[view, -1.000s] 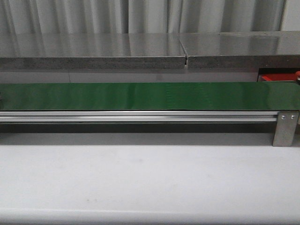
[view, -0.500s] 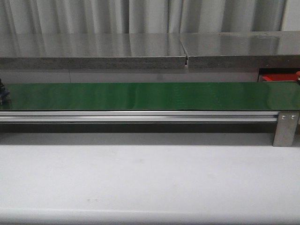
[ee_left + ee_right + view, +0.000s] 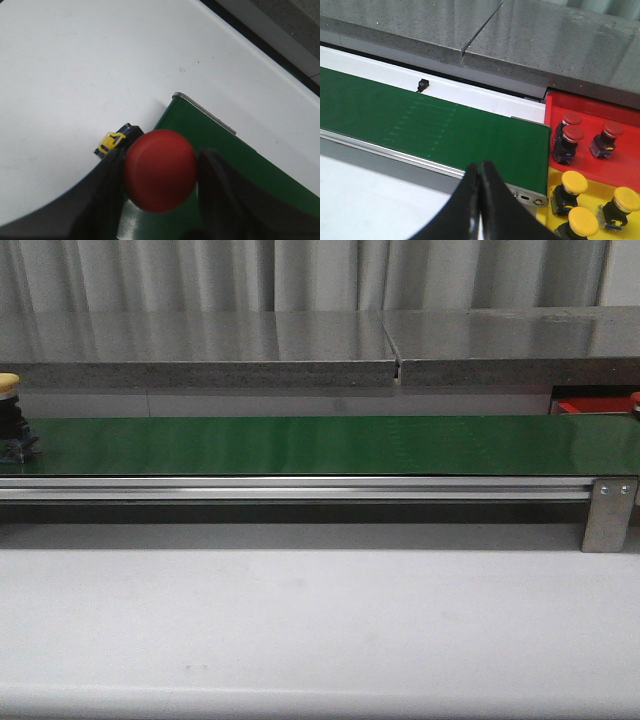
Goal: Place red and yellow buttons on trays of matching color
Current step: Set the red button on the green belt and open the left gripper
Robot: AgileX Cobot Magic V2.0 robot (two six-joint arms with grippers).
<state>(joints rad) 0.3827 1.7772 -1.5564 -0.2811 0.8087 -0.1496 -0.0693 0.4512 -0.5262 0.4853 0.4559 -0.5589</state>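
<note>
My left gripper [image 3: 161, 156] is shut on a red button [image 3: 160, 170], a finger on each side of the cap, above the end of the green belt [image 3: 225, 165]. The button's dark body with a yellow clip [image 3: 112, 141] sticks out past the cap. In the front view a yellow button [image 3: 9, 382] on a dark body stands on the belt [image 3: 320, 445] at the far left. My right gripper [image 3: 479, 165] is shut with nothing in it, near the belt's other end. Beside that end, the red tray [image 3: 620, 167] holds three red buttons [image 3: 573, 134] and the yellow tray [image 3: 598, 197] three yellow buttons [image 3: 574, 182].
An aluminium rail [image 3: 300, 488] with an end bracket [image 3: 610, 512] runs along the belt's near side. A grey stone ledge [image 3: 200, 350] stands behind it. The white table [image 3: 320, 630] lies in front. A small black sensor [image 3: 423, 84] sits behind the belt.
The yellow button has come into the front view from the left edge, riding the belt to the right. One second ago the belt showed only the button's dark body there.
</note>
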